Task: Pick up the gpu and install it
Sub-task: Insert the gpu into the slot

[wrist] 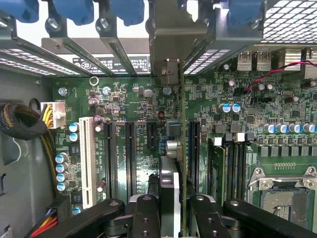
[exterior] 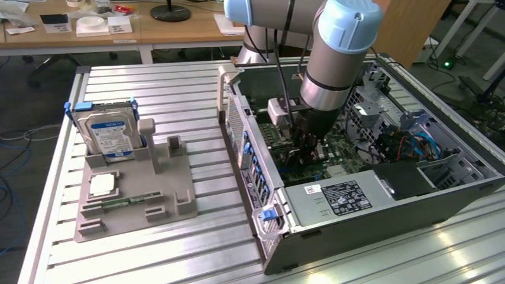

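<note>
While pincer-held (wrist: 171, 208): one gpu (wrist: 181, 148)

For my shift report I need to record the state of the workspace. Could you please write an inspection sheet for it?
Surface: ribbed metal table, bearing a grey holder and an open computer case.
Job's things: gpu edge-on between the fingers, above the motherboard slots.
Clutter: hard drive upright in the holder; small silver chip lying on it.
Grippers: gripper shut on the gpu, inside the case.
Cables: yellow and red wire bundles in the case; cords on the floor.
Surroundings: wooden desks behind.
</note>
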### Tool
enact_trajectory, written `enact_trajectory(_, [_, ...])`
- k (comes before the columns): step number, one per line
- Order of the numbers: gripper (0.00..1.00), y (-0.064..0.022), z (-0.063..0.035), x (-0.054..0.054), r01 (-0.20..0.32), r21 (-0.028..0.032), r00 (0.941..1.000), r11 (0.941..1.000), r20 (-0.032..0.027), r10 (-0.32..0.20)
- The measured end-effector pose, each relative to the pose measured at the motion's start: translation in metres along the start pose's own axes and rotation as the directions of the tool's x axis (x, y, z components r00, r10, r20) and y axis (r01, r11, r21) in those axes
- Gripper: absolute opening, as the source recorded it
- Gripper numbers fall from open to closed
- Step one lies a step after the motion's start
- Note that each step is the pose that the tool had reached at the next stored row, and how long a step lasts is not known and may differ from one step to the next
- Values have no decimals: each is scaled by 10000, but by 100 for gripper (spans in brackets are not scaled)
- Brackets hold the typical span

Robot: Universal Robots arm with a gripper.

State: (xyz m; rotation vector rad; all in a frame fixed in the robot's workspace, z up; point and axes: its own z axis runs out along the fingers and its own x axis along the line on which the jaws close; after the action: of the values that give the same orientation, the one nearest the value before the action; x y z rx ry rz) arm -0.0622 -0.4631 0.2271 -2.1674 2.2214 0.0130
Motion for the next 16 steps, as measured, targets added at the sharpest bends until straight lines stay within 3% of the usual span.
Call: enact_trajectory(16, [28, 2, 8, -28, -2, -1, 10000, 10000, -1, 2])
